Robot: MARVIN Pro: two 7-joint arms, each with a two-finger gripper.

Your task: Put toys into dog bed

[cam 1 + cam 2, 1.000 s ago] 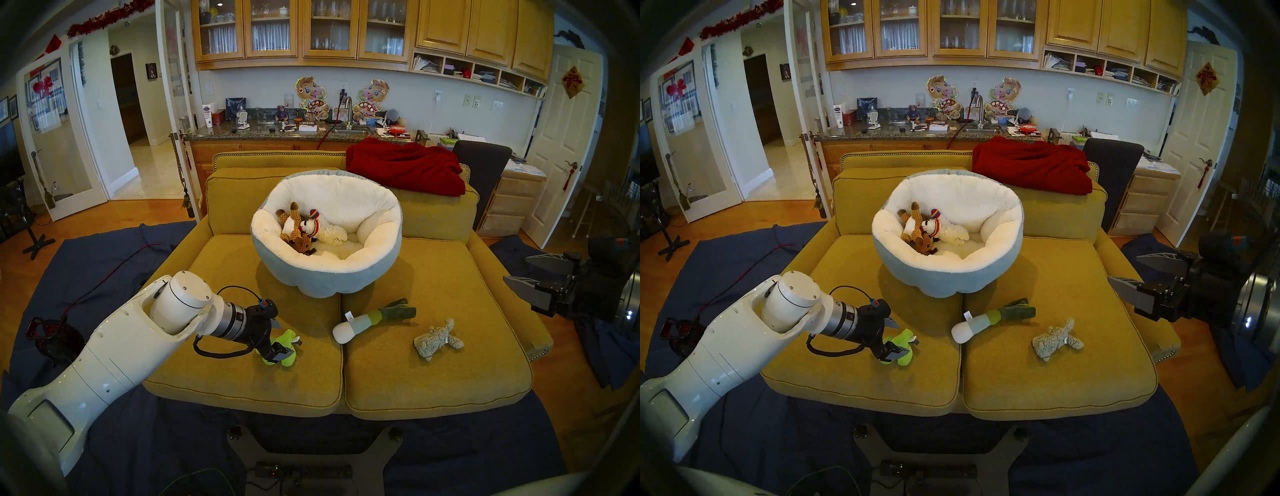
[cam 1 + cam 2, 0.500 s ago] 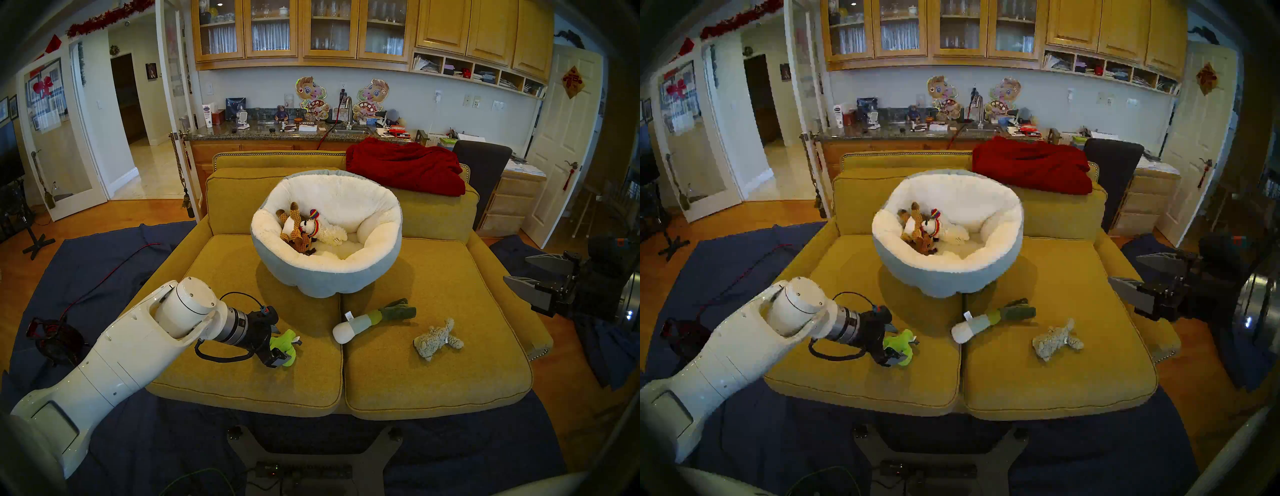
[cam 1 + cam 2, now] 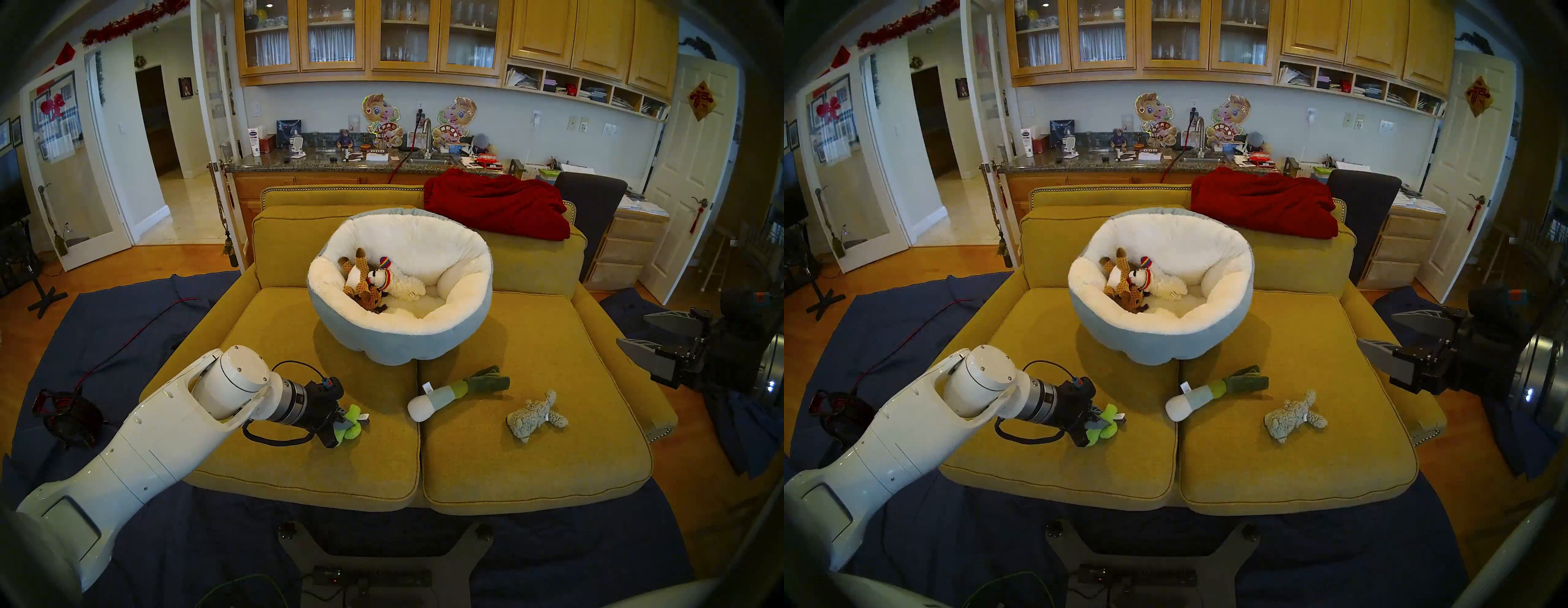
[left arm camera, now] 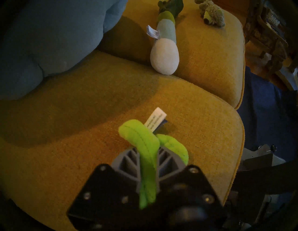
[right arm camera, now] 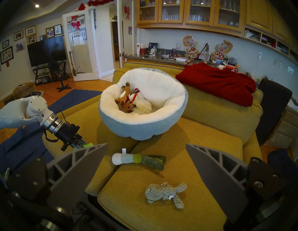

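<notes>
I count five toys. Two lie inside the dog bed [image 3: 399, 339]: one brown reindeer [image 3: 360, 282] and one white lamb [image 3: 401, 284] with a rainbow hat, touching each other against the bed's left inner wall. The bed sits on the mustard sofa [image 3: 530, 467], straddling the seam between its two seat cushions and leaning against the back cushions.

The other three toys are out on the seat. The lime-green cactus [image 4: 145, 145] is on the left cushion, and my left gripper [image 4: 147, 158] is clamped on it, the grey fingers [image 4: 129, 159] pressed on either side of the green plush, which still rests on the cushion. The one white tag [image 4: 155, 120] sticking out from the cactus has print on it, too blurred for me to read. The white-and-green leek [image 3: 454, 392] lies on the right cushion just past the seam, with one small white tag of its own, also unreadable. The grey-beige fuzzy animal [image 3: 534, 418] lies near it, farther right on the same cushion.

My right gripper [image 3: 640, 333] hangs off the sofa's right end, well apart from every toy, with its two fingers spread wide and nothing between them.

One red blanket [image 3: 496, 204] is draped over the sofa back behind the bed.
</notes>
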